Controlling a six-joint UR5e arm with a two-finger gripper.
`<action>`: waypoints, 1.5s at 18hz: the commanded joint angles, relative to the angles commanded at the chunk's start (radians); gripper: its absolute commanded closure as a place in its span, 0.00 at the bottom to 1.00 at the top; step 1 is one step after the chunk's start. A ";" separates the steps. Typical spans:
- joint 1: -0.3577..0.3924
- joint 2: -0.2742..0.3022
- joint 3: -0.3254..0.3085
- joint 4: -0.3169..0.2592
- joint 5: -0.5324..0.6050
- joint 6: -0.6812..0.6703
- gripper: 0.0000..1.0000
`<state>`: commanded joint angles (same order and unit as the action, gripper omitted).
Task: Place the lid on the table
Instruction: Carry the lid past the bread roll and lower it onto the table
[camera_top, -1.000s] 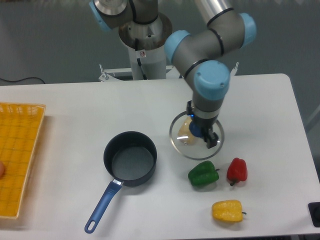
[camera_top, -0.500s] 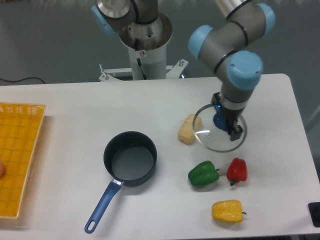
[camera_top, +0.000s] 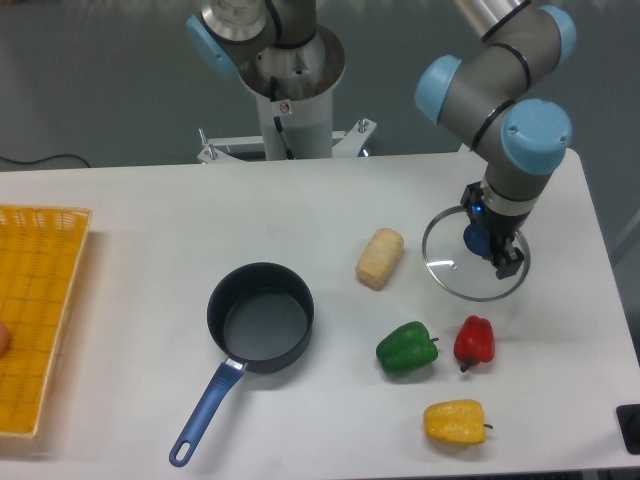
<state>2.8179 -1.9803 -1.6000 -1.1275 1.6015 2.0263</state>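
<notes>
The round clear glass lid with a thin metal rim and a blue centre knob (camera_top: 452, 262) hangs from the two-finger gripper (camera_top: 489, 243), whose dark fingers are pressed in on the blue knob from either side. The white tabletop shows straight through the glass, with a small bright glint on the pane left of the knob. The lid's disc lies close to flat, its face turned up toward the camera and slightly tilted; being round, it has no long axis, and the knob points up into the wrist. Its rim floats above the large white rectangular table with rounded corners (camera_top: 200, 220).

Just below the gripper, near the lid's lower rim, sits a red bell pepper (camera_top: 474, 341); to its lower left is a green bell pepper (camera_top: 407, 348), and farther below a yellow bell pepper (camera_top: 455, 421). Left of the gripper, apart from the lid's rim, lies a pale beige oblong piece like a bread roll (camera_top: 379, 257). Well to the left stands a dark blue saucepan with a blue handle (camera_top: 260, 318), and at the far left a yellow mesh tray (camera_top: 40, 300). The table's right edge runs near the gripper's right; bare white surface lies above the lid, toward the arm's base.
</notes>
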 joint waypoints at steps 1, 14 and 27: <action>0.000 -0.005 0.000 0.000 0.000 0.008 0.64; 0.048 -0.081 0.000 0.064 0.000 0.064 0.64; 0.055 -0.121 -0.017 0.114 0.000 0.066 0.64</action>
<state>2.8731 -2.1015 -1.6168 -1.0140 1.6015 2.0923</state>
